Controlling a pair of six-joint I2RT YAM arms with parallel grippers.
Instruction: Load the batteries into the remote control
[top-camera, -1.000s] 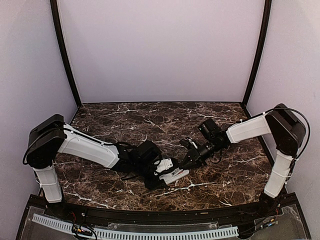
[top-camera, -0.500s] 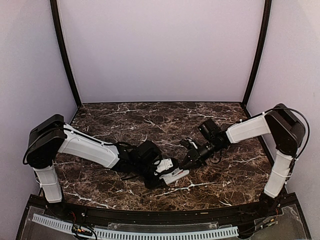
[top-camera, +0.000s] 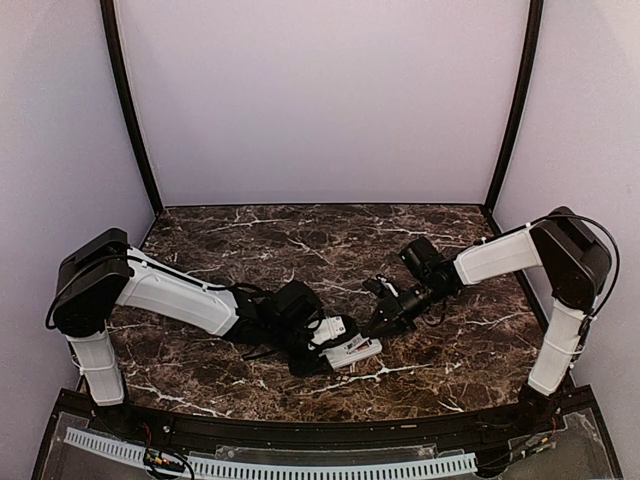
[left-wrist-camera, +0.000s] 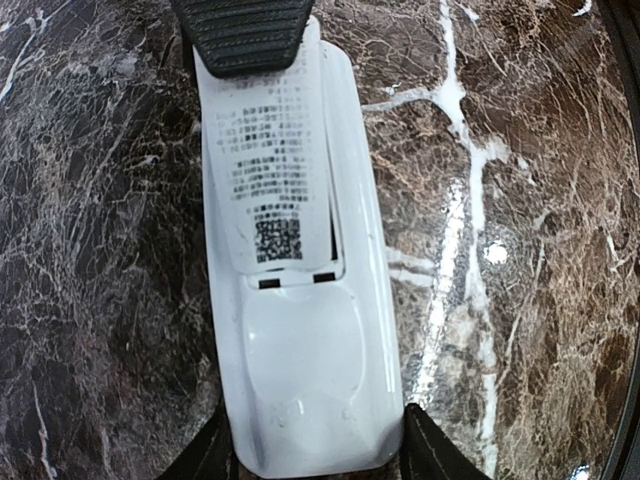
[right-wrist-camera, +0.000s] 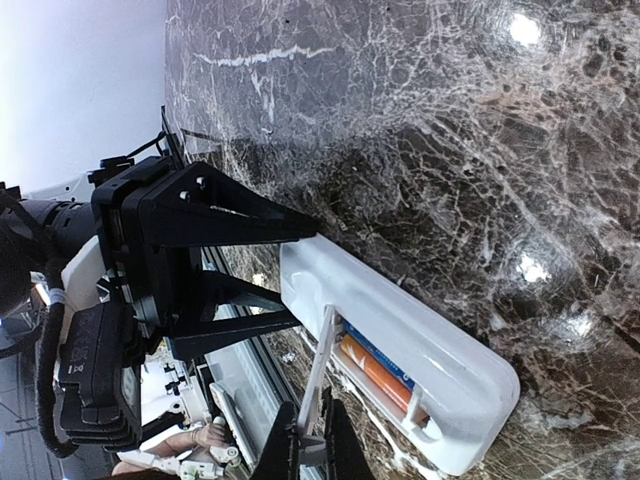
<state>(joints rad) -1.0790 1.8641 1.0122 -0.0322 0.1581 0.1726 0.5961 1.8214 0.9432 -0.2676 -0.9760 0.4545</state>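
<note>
Remote control (left-wrist-camera: 300, 350), one only, sits gripped by left tool (left-wrist-camera: 318, 445) while right tool (right-wrist-camera: 310, 445) pinches its single battery cover (left-wrist-camera: 275, 170).

Glossy white plastic remote control (left-wrist-camera: 305, 350) (its battery cover (left-wrist-camera: 265, 130) carries a matt label (left-wrist-camera: 270, 180)) on polished dark marble-patterned table (left-wrist-camera: 90, 250).

White remote control (left-wrist-camera: 300, 350) back-up, cover (left-wrist-camera: 270, 150) ajar, orange battery (right-wrist-camera: 375, 375) inside.
</note>
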